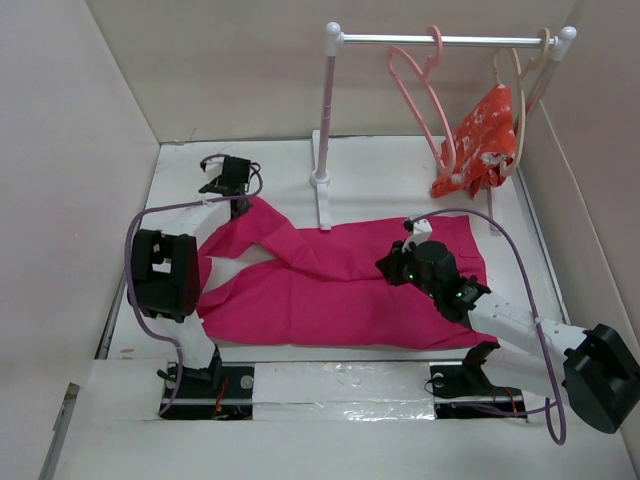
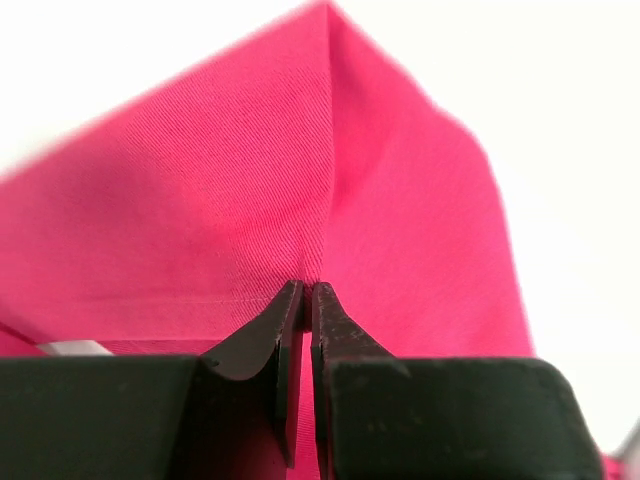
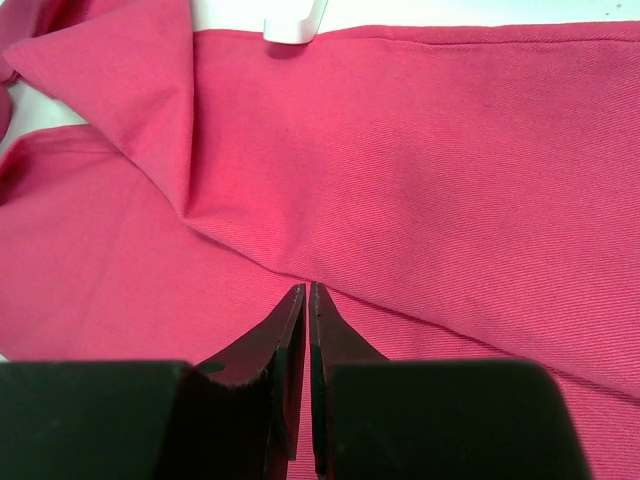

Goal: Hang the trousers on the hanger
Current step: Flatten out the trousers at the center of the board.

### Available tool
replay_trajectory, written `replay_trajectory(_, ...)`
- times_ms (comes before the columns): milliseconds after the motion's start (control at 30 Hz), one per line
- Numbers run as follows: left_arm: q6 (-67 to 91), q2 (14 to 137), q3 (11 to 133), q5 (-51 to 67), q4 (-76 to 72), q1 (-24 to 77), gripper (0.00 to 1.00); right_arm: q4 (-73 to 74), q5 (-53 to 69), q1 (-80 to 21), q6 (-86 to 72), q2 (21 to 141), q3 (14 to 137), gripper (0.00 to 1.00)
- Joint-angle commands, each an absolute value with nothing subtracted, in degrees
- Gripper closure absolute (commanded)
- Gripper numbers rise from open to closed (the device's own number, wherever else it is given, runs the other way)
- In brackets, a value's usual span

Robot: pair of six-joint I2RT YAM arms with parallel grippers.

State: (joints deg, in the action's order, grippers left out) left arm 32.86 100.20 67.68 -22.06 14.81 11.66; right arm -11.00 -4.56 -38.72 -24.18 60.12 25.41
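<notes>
The magenta trousers lie spread flat across the table, legs pointing left. My left gripper is at the far end of the upper leg. In the left wrist view its jaws are shut on a pinch of the trousers, and the cloth rises in a tent above them. My right gripper hovers above the waist half. Its jaws are shut to a thin slit above a fold of the trousers; no cloth shows between them. The salmon-pink hanger hangs bare on the rail.
A white rack stands at the back, its post and foot just behind the trousers. A cream hanger carrying an orange-red flowered garment hangs at the right end of the rail. White walls close in left, right and behind.
</notes>
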Motion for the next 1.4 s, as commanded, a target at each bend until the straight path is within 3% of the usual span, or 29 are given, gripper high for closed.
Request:
replay_trajectory(0, 29.8, 96.5, 72.5, -24.0, 17.9, 11.1, 1.00, -13.4, -6.2, -39.1, -23.9, 59.3, 25.6, 0.89)
replay_trajectory(300, 28.0, 98.3, 70.0, -25.9, 18.2, 11.1, 1.00, -13.1, -6.0, -39.1, -24.2, 59.2, 25.8, 0.89)
replay_trajectory(800, 22.1, 103.9, 93.9, -38.8, 24.3, -1.3, 1.00, -12.9, -8.7, -39.1, -24.3, 59.9, 25.5, 0.86)
replay_trajectory(1100, 20.8, 97.9, 96.6, -25.5, 14.7, -6.6, 1.00, -12.1, -12.8, -39.1, -25.0, 60.7, 26.3, 0.85)
replay_trajectory(1233, 20.2, 99.6, 101.9, -28.0, 17.0, -6.6, 1.00, -12.0, -14.8, -39.1, -25.6, 61.2, 26.3, 0.84)
replay_trajectory(1367, 22.8, 98.0, 97.3, -30.8, 15.7, -7.1, 1.00, -12.2, -16.9, -39.1, -26.1, 60.6, 25.6, 0.84)
